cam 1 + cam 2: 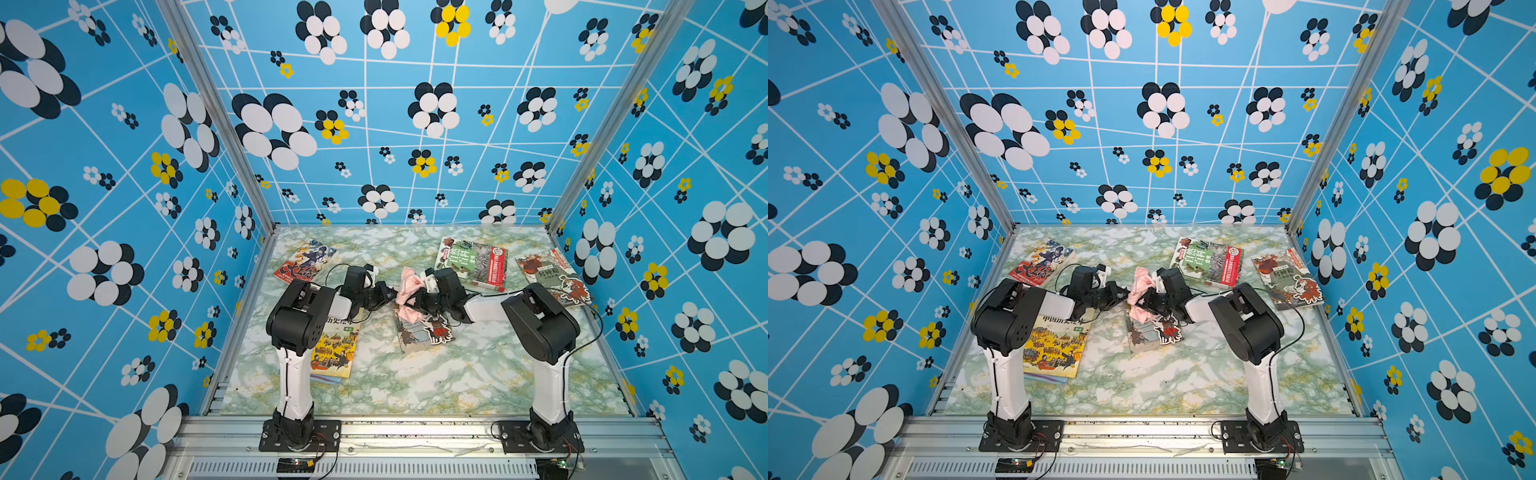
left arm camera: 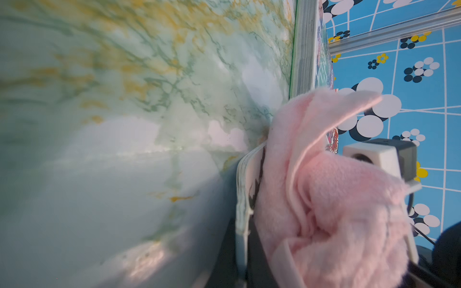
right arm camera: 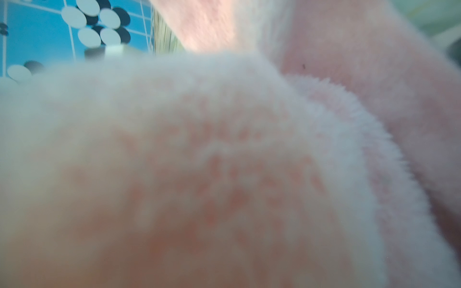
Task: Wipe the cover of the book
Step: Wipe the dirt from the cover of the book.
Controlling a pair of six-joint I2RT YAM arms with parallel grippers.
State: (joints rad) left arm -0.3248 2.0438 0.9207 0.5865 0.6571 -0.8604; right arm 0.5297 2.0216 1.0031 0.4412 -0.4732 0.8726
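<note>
The book (image 1: pixel 428 334) (image 1: pixel 1156 332), with cartoon figures on its cover, lies mid-table. Its far end is under a fluffy pink cloth (image 1: pixel 409 286) (image 1: pixel 1142 286). In both top views my right gripper (image 1: pixel 415 299) (image 1: pixel 1148 297) is shut on the bunched cloth, just above the book. The cloth (image 3: pixel 224 149) fills the right wrist view and hides the jaws there. My left gripper (image 1: pixel 390 293) (image 1: pixel 1123 293) reaches in from the left. In the left wrist view the left gripper (image 2: pixel 245 249) is shut on the thin edge of the book (image 2: pixel 243 189), beside the cloth (image 2: pixel 336 199).
Other books lie around: a red-covered one (image 1: pixel 305 259) at the back left, a yellow one (image 1: pixel 336 347) under the left arm, a green one (image 1: pixel 471 259) behind the right gripper, and another (image 1: pixel 552 276) at the right wall. Patterned walls enclose three sides.
</note>
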